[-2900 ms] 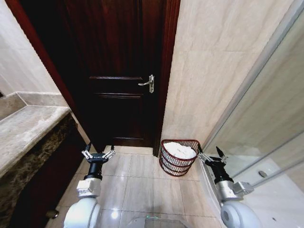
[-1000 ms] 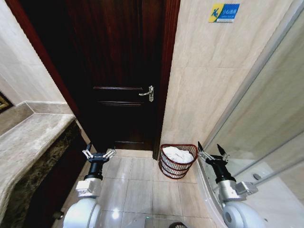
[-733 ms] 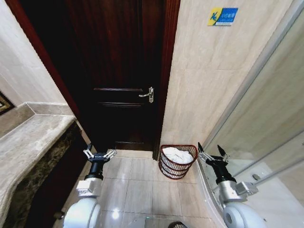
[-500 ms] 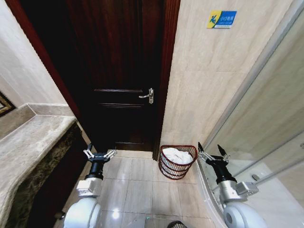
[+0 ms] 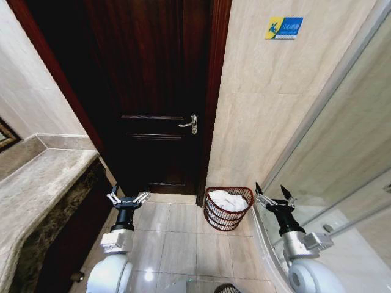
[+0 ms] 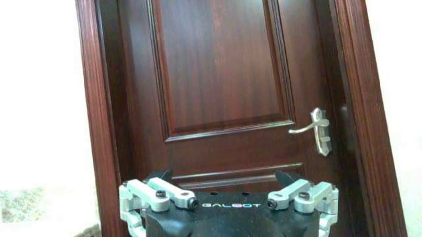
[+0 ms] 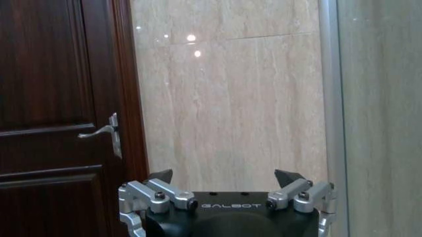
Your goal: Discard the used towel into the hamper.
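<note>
The hamper (image 5: 228, 209), a small round reddish-brown wire basket, stands on the floor against the wall beside the door frame. A white towel (image 5: 228, 199) lies crumpled inside it. My left gripper (image 5: 127, 199) is held out open over the floor tiles, left of the hamper and empty. To the hamper's right, beside the glass shower wall, my right gripper (image 5: 274, 195) is open and empty too. In the left wrist view the left gripper (image 6: 224, 177) points at the door. The right gripper (image 7: 226, 175) faces the beige wall in the right wrist view.
A dark wooden door (image 5: 160, 91) with a metal lever handle (image 5: 190, 124) is straight ahead. A stone counter (image 5: 33, 183) runs along the left. A glass shower panel (image 5: 348, 152) closes the right side. Grey floor tiles (image 5: 177, 238) lie between my arms.
The whole head view has shifted downward as the camera tilted up, bringing a blue wall sign into sight. Both grippers stay open and empty, and the towel stays in the hamper.
</note>
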